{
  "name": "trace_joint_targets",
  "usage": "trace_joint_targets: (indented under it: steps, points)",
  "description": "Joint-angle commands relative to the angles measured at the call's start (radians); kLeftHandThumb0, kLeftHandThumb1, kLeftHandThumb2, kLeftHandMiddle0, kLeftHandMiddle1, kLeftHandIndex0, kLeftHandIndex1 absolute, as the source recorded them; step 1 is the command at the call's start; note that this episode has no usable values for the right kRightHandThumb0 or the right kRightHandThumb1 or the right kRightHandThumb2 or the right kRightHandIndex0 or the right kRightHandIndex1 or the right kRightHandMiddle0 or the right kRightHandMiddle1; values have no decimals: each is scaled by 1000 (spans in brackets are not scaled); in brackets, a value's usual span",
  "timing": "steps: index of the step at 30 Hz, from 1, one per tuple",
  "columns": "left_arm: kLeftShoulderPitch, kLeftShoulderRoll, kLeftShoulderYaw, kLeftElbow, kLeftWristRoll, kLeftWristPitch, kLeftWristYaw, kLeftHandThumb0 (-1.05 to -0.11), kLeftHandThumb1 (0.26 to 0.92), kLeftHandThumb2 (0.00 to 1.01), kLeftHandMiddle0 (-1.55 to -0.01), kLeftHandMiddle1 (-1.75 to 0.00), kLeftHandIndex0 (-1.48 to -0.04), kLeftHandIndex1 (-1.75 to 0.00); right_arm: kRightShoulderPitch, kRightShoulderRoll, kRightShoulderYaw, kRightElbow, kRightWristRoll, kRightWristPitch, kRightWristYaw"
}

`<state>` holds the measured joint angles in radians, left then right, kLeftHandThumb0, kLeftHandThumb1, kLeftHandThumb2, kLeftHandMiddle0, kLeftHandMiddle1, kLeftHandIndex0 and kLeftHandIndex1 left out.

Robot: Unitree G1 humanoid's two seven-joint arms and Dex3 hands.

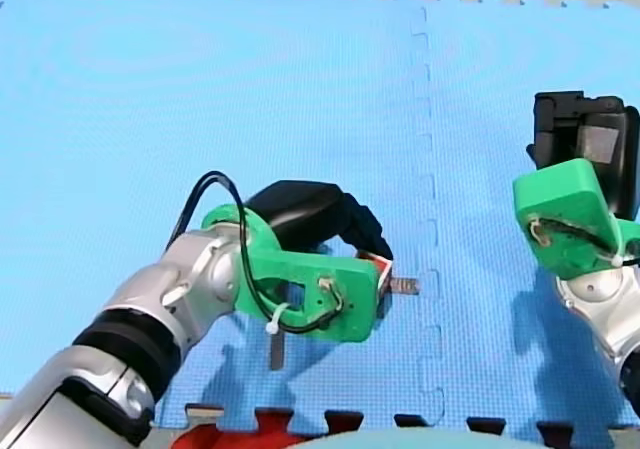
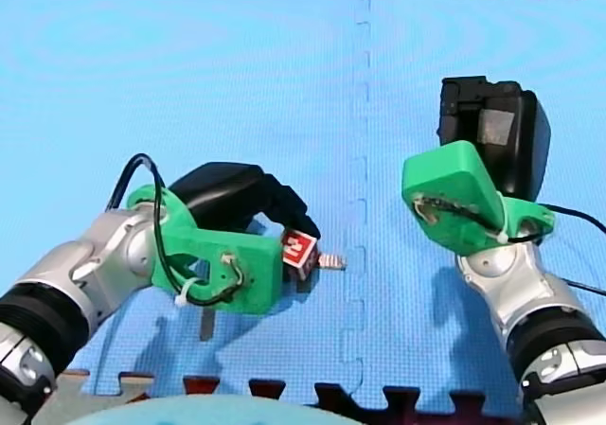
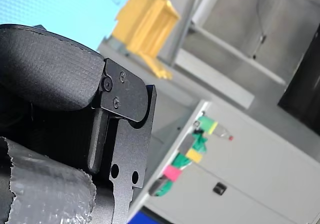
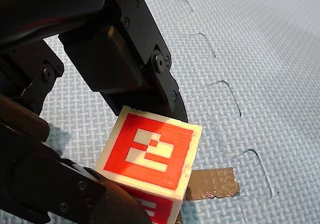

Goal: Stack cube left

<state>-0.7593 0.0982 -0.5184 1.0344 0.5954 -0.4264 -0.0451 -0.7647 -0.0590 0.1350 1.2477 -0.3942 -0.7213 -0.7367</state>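
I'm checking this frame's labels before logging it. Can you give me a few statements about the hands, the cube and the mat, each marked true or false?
1. The left hand holds a red and white cube. True.
2. The cube rests on top of a second cube. False: it is in the left hand's fingers, beside a strip of tape on the mat.
3. The right hand grasps a cube. False: it holds nothing and is raised at the mat's right side.
4. The mat is blue, with an interlocking seam running close to the tape. True.
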Motion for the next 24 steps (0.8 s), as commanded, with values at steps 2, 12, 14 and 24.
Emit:
trace_joint_targets:
  steps: [2, 12, 14, 24]
  points:
    - [-6, 7, 4, -3, -7, 2, -15, -466, 852, 3, -892, -1746, -1272, -2, -7, 0, -1, 1, 2, 2, -2]
    - [1, 6, 10, -24, -14, 23, -47, -452, 854, 2, -903, -1746, -1270, -1, -6, 3, -1, 4, 3, 2, -4]
    - [2, 6, 10, -25, -13, 25, -46, -452, 855, 3, -905, -1746, -1269, 0, -6, 4, -1, 5, 2, 2, -5]
    - [12, 0, 29, -20, -41, 0, -44, -954, 776, 0, -841, -1746, -301, -33, -3, 3, -2, 9, 3, 0, -2]
